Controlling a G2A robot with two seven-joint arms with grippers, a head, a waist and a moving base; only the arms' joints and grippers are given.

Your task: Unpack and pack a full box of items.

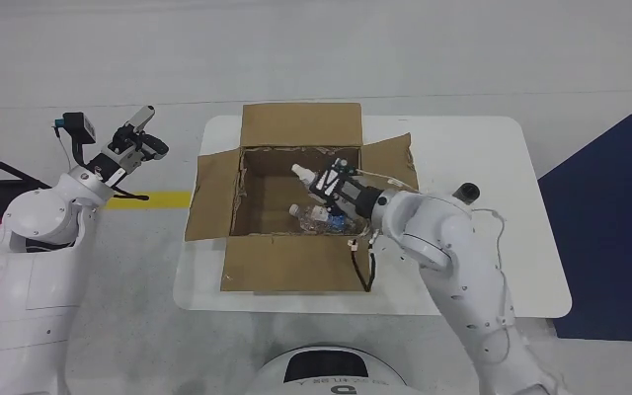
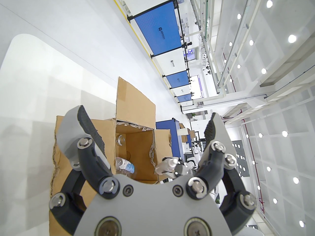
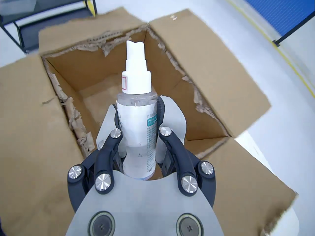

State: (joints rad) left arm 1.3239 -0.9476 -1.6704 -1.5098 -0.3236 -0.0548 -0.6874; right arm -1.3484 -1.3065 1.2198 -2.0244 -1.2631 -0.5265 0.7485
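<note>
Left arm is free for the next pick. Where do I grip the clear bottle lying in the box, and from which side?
Grip the clear bottle across mid-body, coming straight down through the box's open top: it lies on its side on the floor, and the walls block a sideways approach. The right gripper, holding the spray bottle, hangs above it; clear that first.

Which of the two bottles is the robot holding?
The spray bottle with the white pump top, clamped in the right gripper over the open box. The other, a clear bottle, lies loose inside the box.
</note>
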